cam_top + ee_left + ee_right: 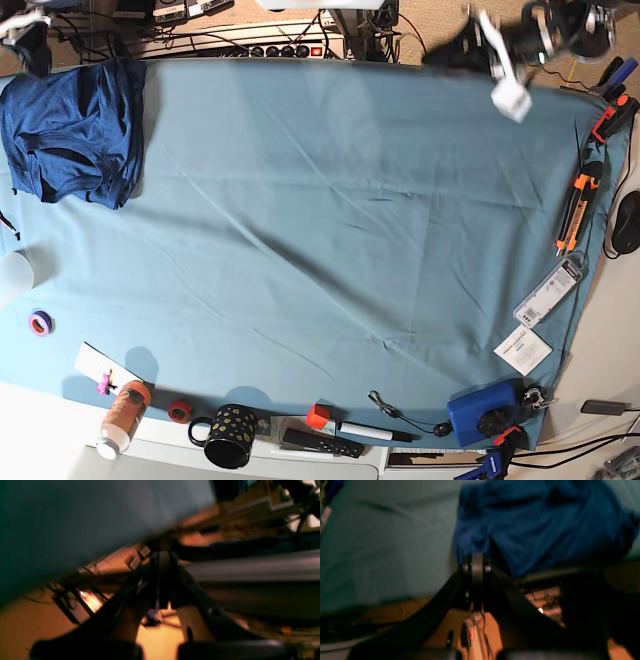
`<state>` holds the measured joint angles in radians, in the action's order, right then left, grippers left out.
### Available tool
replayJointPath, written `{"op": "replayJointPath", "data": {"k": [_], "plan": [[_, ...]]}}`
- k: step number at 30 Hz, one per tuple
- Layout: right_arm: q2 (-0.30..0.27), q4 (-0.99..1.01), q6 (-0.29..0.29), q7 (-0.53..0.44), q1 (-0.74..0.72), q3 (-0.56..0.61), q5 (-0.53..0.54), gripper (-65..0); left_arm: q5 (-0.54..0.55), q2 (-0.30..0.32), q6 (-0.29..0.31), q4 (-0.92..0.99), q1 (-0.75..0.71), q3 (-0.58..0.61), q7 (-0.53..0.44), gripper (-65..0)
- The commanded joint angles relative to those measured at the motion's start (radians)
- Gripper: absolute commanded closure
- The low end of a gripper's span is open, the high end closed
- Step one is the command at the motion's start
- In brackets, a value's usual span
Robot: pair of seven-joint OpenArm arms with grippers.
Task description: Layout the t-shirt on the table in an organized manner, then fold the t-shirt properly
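While I watched, both claws sat pressed together, empty — the t-shirt (pixel 540 527) lay bunched just beyond the right claw (pixel 477 565), on the table (pixel 350 220).

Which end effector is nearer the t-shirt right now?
Right. The right end effector sits at the t-shirt by the table's far corner; the left end effector is off the opposite far corner, away from it.

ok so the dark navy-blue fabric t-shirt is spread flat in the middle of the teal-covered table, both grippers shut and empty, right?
Not the middle, not flat: base view shows the dark navy-blue fabric t-shirt bunched at the teal-covered table's far corner. Both grippers are shut and empty.
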<state>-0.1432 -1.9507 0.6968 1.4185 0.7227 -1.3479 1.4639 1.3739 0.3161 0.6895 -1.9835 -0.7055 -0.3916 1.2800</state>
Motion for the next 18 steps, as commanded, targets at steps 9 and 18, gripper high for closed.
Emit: {"op": "replayJointPath", "data": {"k": [9,18], "plan": [[0.003,-0.011,0.001,-0.022,0.15,-0.008,0.02,0.0,0.11,0.025,0.009,0.014,-0.143,-0.005,0.116,0.0],[0.001,0.197,0.001,-0.022,0.145,0.035,0.02,0.0,0.11,0.037,0.009,0.301,-0.113,-0.004,0.116,0.0]]}}
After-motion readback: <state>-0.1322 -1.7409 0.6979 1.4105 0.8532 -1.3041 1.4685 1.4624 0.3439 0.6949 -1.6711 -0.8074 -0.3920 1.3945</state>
